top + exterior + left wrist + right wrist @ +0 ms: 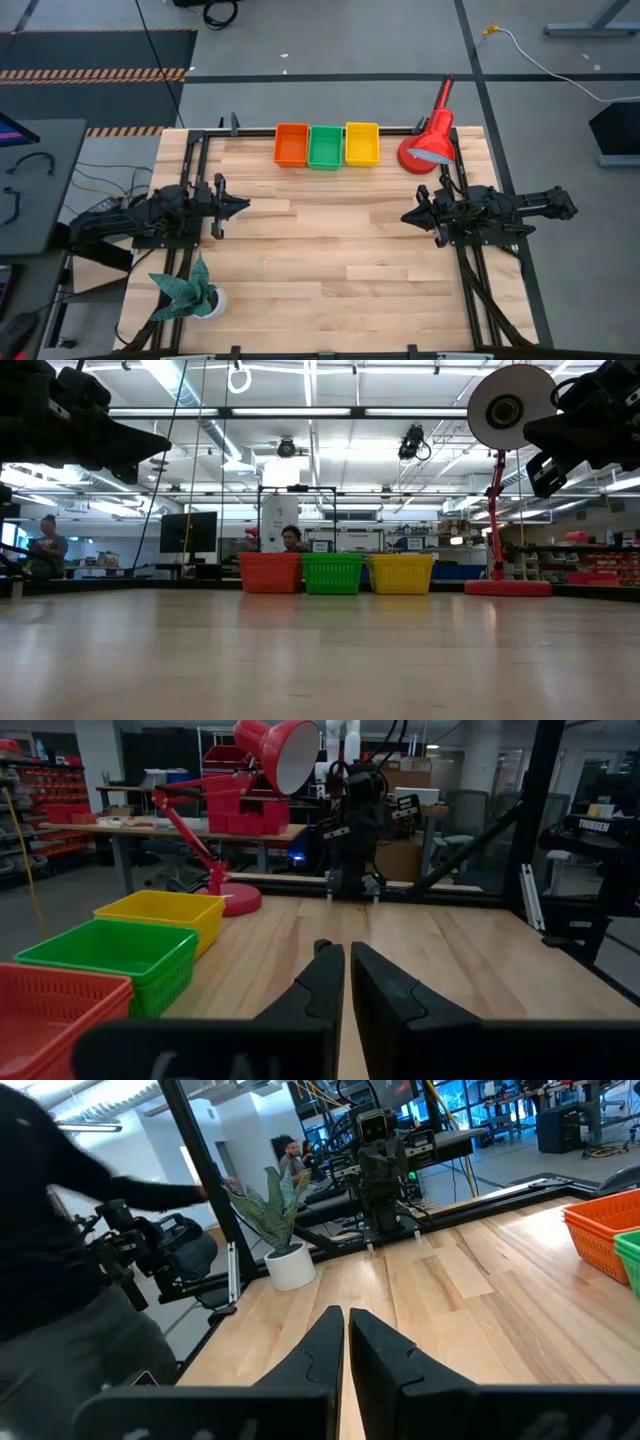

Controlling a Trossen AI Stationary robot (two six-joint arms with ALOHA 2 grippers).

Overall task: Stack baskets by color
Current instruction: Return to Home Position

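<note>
Baskets sit aligned; left gripper, right gripper hover closed

One word can be read: "TROSSEN", in pale capitals on a dark housing in the left wrist view; it stands off the table edge, at the upper right of that view; other labels are too small to read.

Three basket stacks in a row at the far edge of one table: one orange stack, one green stack, one yellow stack; baskets within each stack not countable; one red lamp just right of them; one potted plant near left; two grippers, left gripper and right gripper.
</note>
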